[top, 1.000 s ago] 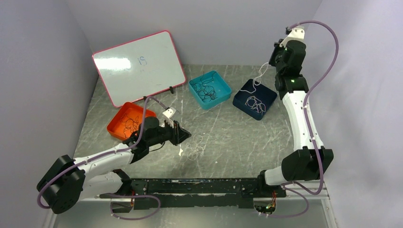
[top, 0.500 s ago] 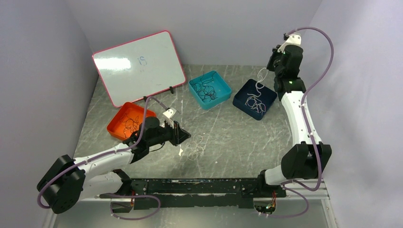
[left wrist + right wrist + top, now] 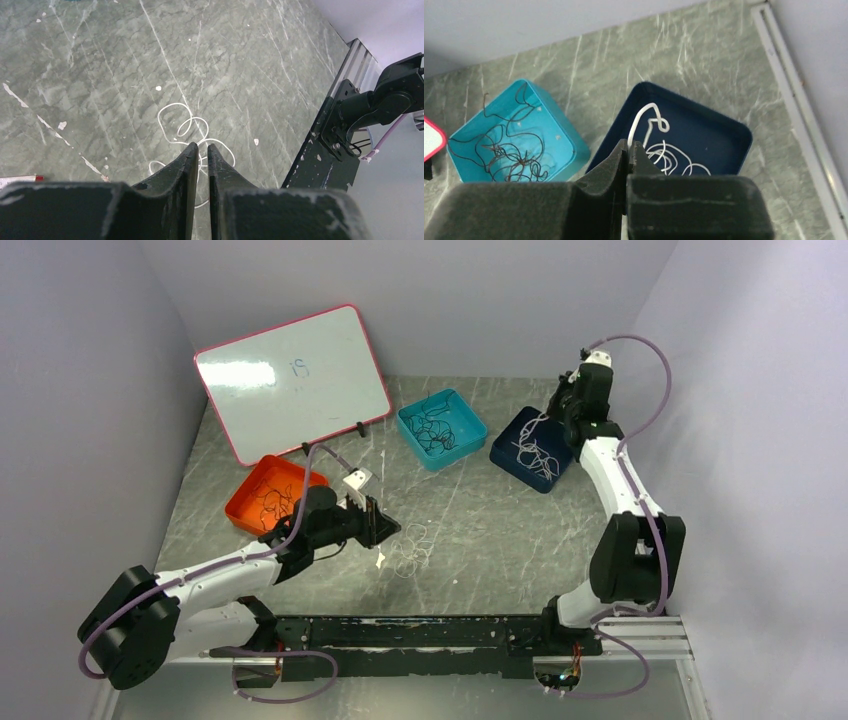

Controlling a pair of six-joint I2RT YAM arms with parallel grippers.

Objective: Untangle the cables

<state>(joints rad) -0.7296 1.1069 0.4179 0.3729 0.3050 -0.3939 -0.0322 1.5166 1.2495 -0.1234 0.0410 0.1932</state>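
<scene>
Light, limp, snag-prone cables (image 3: 516, 162); best pinched near a free end. White strand (image 3: 638, 114) clamped in right claw (image 3: 629, 145); left claw (image 3: 201, 148) almost closed, hold unclear.

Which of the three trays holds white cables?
The dark blue tray, farthest right, holds white cables; the teal tray and orange tray hold dark cables.

Black left gripper (image 3: 201, 146) is hiding leftmost loops of the thin white cable (image 3: 181, 125); black right gripper (image 3: 630, 144) is covering the near corner of a navy square tray (image 3: 719, 145).
</scene>
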